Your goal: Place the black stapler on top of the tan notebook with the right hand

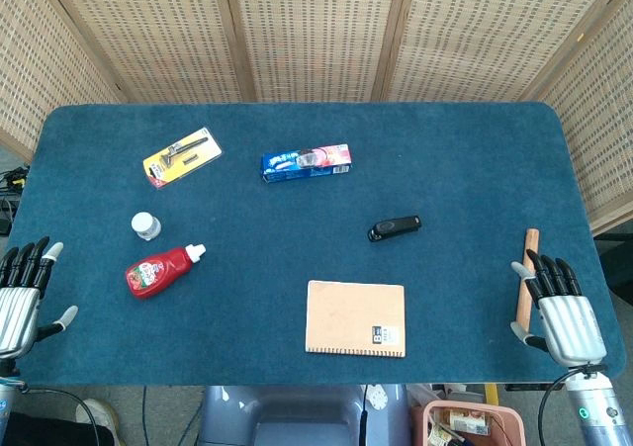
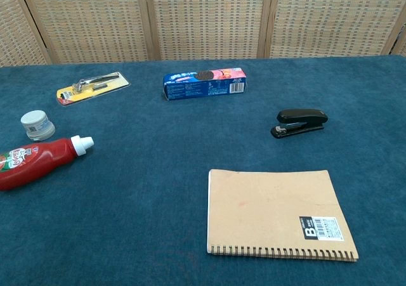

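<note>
Deep blue felt-like table covering (image 1: 475, 159), plain, no pattern. Glossy black stapler (image 2: 299, 122). Tan spiral-bound notebook (image 2: 273, 213), bearing a black-and-white label with a barcode at one corner. Blue and pink biscuit box (image 2: 204, 84) printed with a dark round biscuit. Red squeeze bottle (image 2: 35, 162), white cap, red-and-white label. Small white-lidded jar (image 2: 37, 124). Yellow blister card (image 2: 92, 87) holding a silver and black tool. Light brown wooden stick (image 1: 526, 273). Beige woven wicker screen (image 1: 316, 31), fine checked weave, tan wooden frames.

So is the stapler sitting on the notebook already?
No, the black stapler lies on the blue table, apart from the tan notebook.
</note>
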Robot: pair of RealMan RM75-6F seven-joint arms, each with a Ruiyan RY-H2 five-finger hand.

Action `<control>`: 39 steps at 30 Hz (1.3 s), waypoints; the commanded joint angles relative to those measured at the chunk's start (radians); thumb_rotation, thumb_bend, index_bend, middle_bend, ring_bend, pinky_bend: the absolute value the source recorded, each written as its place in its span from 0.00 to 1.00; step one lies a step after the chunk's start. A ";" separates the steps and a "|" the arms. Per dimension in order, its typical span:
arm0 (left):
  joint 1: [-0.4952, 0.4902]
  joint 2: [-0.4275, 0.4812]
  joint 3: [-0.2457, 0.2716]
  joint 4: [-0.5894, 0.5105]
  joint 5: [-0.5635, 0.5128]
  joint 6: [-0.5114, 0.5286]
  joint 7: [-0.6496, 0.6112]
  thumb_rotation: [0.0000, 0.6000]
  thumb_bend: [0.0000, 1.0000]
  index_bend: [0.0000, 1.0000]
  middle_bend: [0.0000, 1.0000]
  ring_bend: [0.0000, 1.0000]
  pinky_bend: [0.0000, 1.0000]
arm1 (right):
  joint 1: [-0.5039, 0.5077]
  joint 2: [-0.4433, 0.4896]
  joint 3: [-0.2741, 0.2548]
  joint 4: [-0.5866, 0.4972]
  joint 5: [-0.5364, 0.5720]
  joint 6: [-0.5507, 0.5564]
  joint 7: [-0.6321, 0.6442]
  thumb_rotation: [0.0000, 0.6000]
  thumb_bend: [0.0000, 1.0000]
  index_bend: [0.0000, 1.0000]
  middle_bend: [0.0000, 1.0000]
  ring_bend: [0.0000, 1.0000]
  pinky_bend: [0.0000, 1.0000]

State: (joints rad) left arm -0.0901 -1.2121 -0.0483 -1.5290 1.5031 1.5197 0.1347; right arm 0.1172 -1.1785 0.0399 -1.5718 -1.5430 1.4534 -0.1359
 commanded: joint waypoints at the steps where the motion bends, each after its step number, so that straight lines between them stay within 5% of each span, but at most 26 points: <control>1: -0.001 0.002 0.000 -0.005 0.000 -0.002 -0.003 1.00 0.21 0.02 0.00 0.00 0.00 | 0.002 -0.003 -0.001 0.006 0.007 -0.010 -0.003 1.00 0.15 0.10 0.00 0.00 0.03; 39: 0.011 0.015 -0.008 -0.016 -0.005 0.019 -0.019 1.00 0.21 0.02 0.00 0.00 0.00 | 0.012 -0.013 0.008 0.007 0.003 -0.010 0.009 1.00 0.15 0.10 0.00 0.00 0.03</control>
State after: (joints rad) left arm -0.0799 -1.1972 -0.0557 -1.5450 1.4977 1.5377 0.1163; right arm 0.1274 -1.1905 0.0467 -1.5660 -1.5395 1.4449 -0.1276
